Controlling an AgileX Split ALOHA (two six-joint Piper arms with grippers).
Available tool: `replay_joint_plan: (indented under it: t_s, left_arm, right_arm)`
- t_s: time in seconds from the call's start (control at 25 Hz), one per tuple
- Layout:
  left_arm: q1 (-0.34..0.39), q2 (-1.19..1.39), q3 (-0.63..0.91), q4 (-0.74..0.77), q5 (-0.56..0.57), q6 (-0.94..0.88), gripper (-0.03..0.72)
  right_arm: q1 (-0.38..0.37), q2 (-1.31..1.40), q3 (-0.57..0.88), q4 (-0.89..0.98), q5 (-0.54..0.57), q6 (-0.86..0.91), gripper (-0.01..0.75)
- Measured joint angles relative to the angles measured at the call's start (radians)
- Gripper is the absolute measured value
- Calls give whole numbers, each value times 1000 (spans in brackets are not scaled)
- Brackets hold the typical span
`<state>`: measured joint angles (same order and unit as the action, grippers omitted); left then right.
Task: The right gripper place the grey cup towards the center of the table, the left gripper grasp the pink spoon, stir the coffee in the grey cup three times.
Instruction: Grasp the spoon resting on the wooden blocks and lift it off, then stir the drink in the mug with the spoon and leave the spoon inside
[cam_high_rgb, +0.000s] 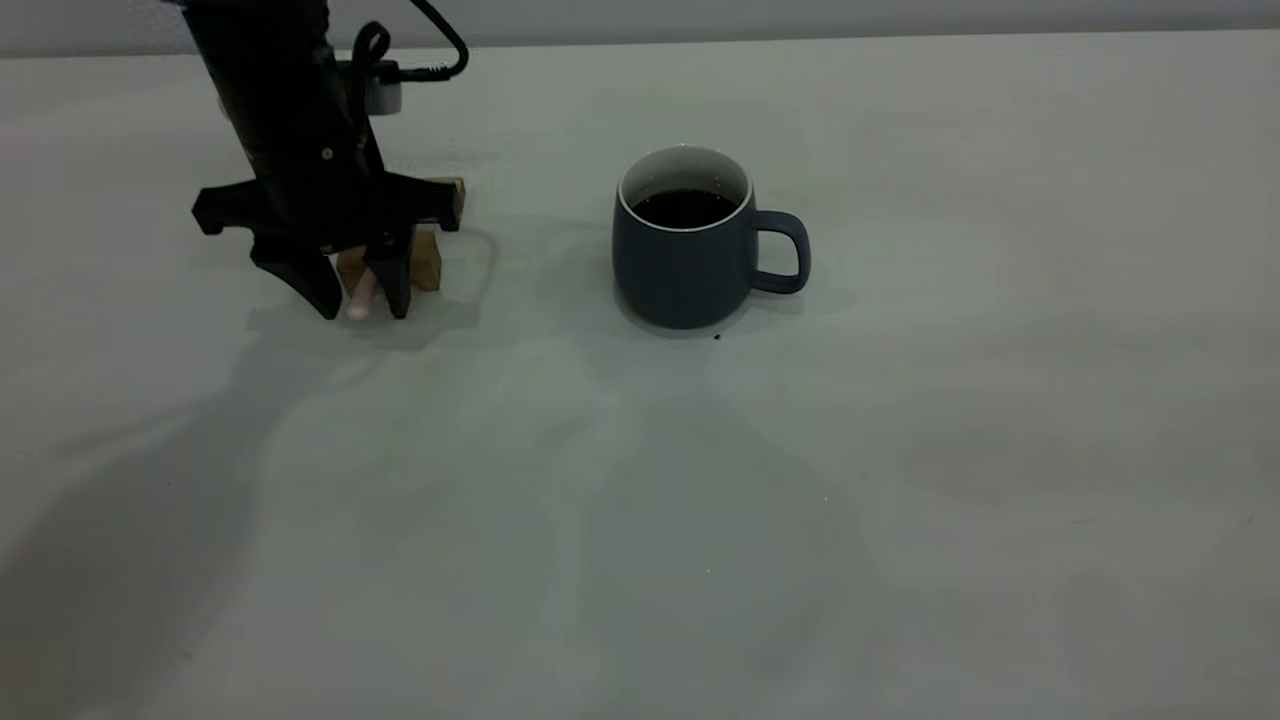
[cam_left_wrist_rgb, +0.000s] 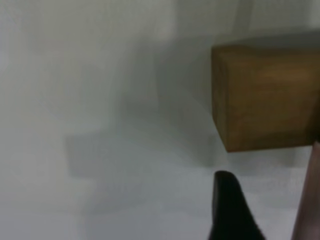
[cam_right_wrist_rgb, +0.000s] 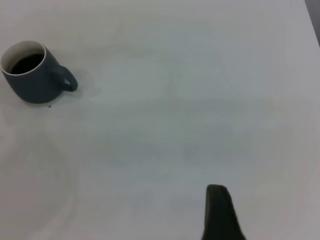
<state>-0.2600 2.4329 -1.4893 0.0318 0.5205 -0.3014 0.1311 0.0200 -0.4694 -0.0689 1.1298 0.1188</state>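
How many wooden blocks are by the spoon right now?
2. One wooden block sits just behind the left gripper, beside the pink spoon; a second block peeks out behind the gripper's crossbar. Others may be hidden by the arm.

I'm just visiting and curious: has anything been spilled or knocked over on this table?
Nothing stands out. The grey cup stands upright with the coffee inside and no puddle on the table, only a tiny dark speck beside it. The left tool straddles the pink spoon by two wooden blocks.
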Motion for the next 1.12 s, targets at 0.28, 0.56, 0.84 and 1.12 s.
replay_joint_plan:
  t_s: [0.28, 0.56, 0.84, 1.12]
  left_arm:
    - [0, 0, -3, 0, -7, -29, 127]
    - [-9, -82, -48, -98, 140, -30, 130]
    - [-16, -224, -94, -490, 250, -59, 130]
    - [-17, -259, -94, -1099, 378, -226, 130]
  right_arm:
    - [0, 0, 0, 0, 0, 1, 524]
    - [0, 0, 0, 0, 0, 1, 524]
    - [0, 0, 0, 0, 0, 1, 524]
    - [0, 0, 0, 0, 0, 1, 524]
